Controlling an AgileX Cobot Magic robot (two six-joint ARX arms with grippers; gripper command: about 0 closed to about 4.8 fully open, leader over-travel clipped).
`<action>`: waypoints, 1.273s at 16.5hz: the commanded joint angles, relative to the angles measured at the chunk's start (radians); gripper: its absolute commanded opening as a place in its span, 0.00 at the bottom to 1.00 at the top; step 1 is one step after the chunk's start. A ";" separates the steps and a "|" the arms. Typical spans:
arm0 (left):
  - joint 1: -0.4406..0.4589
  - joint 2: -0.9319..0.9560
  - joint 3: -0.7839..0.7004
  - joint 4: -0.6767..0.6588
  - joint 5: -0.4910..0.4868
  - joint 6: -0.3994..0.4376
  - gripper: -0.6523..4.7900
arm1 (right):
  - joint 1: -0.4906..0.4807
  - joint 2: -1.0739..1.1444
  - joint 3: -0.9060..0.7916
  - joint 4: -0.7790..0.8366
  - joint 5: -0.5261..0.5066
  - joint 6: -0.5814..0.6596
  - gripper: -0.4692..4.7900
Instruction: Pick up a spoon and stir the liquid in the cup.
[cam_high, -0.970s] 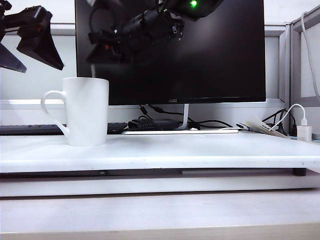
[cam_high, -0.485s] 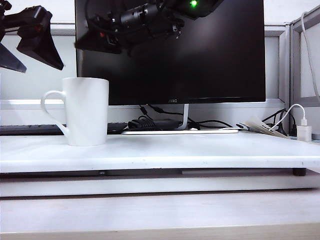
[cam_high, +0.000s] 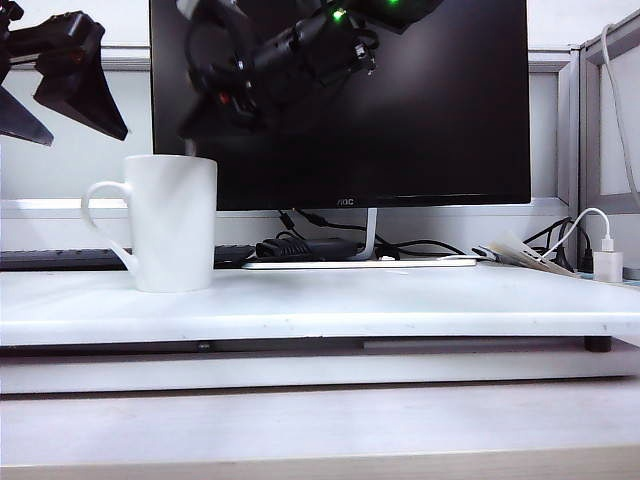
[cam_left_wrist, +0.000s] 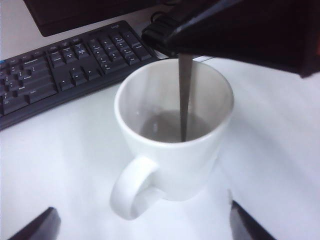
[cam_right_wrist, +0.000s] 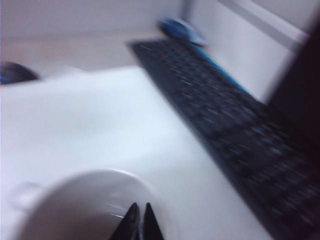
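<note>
The white cup (cam_high: 170, 222) stands on the left of the white desk with its looped handle to the left. In the left wrist view the cup (cam_left_wrist: 175, 145) holds pale liquid. The spoon (cam_left_wrist: 184, 95), a slim grey handle, stands in that liquid. My right gripper (cam_left_wrist: 240, 30) hangs over the rim, shut on the spoon's top end. In the right wrist view its fingertips (cam_right_wrist: 132, 220) sit together above the cup's mouth (cam_right_wrist: 75, 210). In the exterior view the right gripper (cam_high: 205, 120) is dark against the monitor. My left gripper (cam_high: 85, 135) hovers open, up and left of the cup, holding nothing.
A black keyboard (cam_left_wrist: 50, 75) lies just behind the cup. A large black monitor (cam_high: 400, 100) stands at the back on its foot, with cables under it. A white charger (cam_high: 608, 262) sits at the far right. The desk's front edge (cam_high: 320, 325) runs across the view.
The right hand has shifted and tipped above the cup, swinging left and then dropping closer to the rim. The left gripper and the cup have stayed put.
</note>
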 joint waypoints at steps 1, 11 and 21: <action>0.000 -0.002 0.003 0.012 -0.003 0.003 1.00 | 0.003 0.007 -0.005 0.109 0.038 -0.012 0.08; 0.000 -0.002 0.003 0.016 -0.003 0.004 1.00 | 0.020 0.006 -0.002 0.031 -0.191 0.035 0.08; 0.000 -0.002 0.003 0.016 -0.003 0.004 1.00 | 0.021 0.006 0.000 0.188 -0.087 -0.019 0.08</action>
